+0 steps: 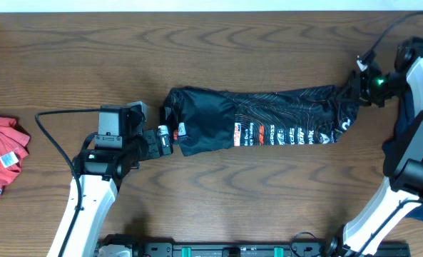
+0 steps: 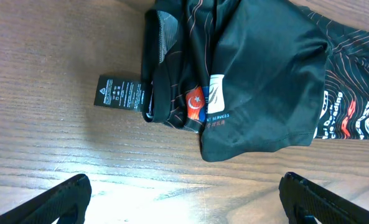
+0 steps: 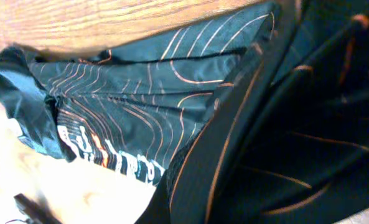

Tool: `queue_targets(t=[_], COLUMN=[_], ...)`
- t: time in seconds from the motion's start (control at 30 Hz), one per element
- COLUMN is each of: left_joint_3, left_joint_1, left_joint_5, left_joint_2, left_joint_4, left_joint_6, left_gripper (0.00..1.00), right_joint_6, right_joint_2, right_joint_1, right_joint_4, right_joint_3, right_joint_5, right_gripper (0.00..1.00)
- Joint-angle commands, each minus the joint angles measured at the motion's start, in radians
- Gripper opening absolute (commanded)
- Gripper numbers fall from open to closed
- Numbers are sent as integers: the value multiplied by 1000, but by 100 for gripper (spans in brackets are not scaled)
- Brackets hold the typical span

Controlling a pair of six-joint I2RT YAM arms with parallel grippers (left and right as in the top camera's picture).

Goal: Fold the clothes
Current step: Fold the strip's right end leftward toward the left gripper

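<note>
The black cycling jersey (image 1: 268, 114), with thin orange contour lines and white-and-red logos, lies stretched in a long band across the middle of the table. My left gripper (image 1: 162, 140) is at its left end, open and empty, its fingers (image 2: 184, 193) spread over bare wood just short of the jersey's folded corner (image 2: 259, 81) and its black care label (image 2: 119, 93). My right gripper (image 1: 357, 80) is at the jersey's right end. There the cloth (image 3: 140, 106) bunches right up against the camera and hides the fingers, which look shut on it.
A crumpled red shirt (image 1: 1, 157) lies at the table's left edge. Dark blue cloth (image 1: 405, 118) sits at the far right under the right arm. A black rail (image 1: 232, 250) runs along the front edge.
</note>
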Motion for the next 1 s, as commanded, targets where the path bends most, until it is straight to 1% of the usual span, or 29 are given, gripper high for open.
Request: queue_targets(t=[0.0,0.23,0.53,0.83,0.97], left_joint_3=[10,9,9,-2,-2], left_joint_1=[-1,-1,-1,-1,-1], left_joint_5=[6,24,24,24,24], left_joint_2=[5,5,5,13,32], left_joint_4=[-8,-8,-14,-15,-15], left_joint_6=[9,9,9,9,9], left_gripper=[98,98,98,98,98], right_joint_6=[-24,-58,-58,-57,-14], right_joint_2=[-49,-50,-50,-50,-50], right_joint_1=[35,128,283,458,526], right_joint_4=[-31,-113,-114,-142,-145], right_joint_3=[35,45,45,45,45], right_joint_5=[56,130,154,277,300], right_gripper=[1,1,1,1,1])
